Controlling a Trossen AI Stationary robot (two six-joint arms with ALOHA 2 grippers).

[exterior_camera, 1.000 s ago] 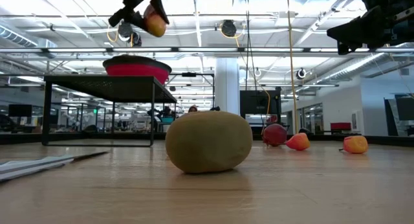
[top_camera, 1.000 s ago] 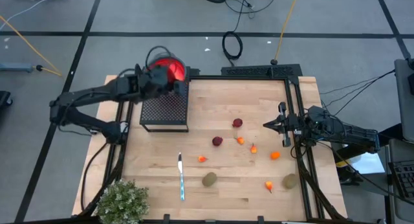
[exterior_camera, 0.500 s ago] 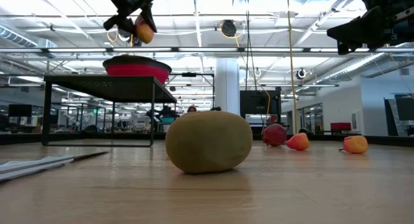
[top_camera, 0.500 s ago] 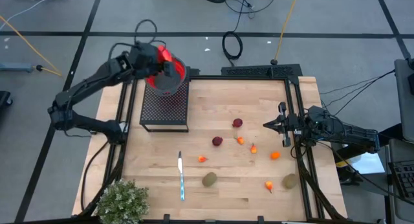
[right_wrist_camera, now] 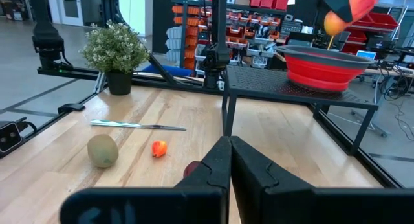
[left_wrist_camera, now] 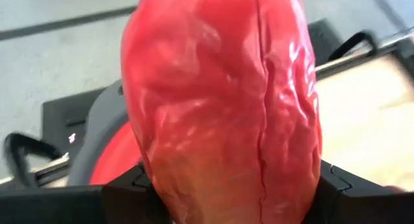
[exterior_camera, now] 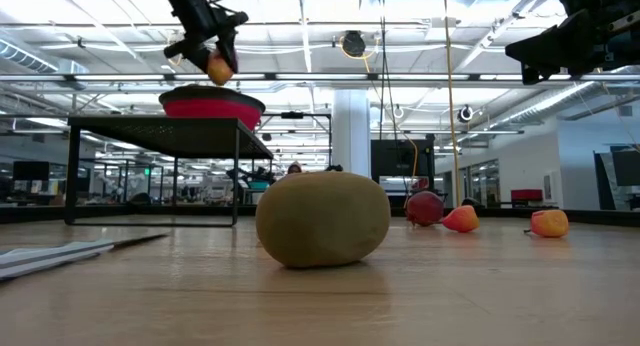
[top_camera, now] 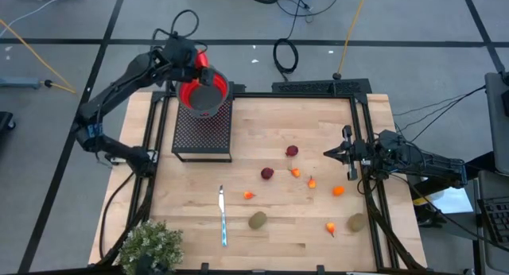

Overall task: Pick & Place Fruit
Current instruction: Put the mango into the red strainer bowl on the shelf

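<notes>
Red-orange fruit (left_wrist_camera: 220,101) is clamped in the left tool (exterior_camera: 212,58) above the red bowl (exterior_camera: 212,106); no writing reads.

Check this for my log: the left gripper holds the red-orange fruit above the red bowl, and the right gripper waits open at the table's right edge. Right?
Not quite. The right gripper is shut, its fingers pressed together in the right wrist view. The rest stands: the left gripper holds the red-orange fruit above the red bowl.

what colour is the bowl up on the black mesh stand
The bowl is red with a dark grey rim, clearest in the right wrist view.
</notes>
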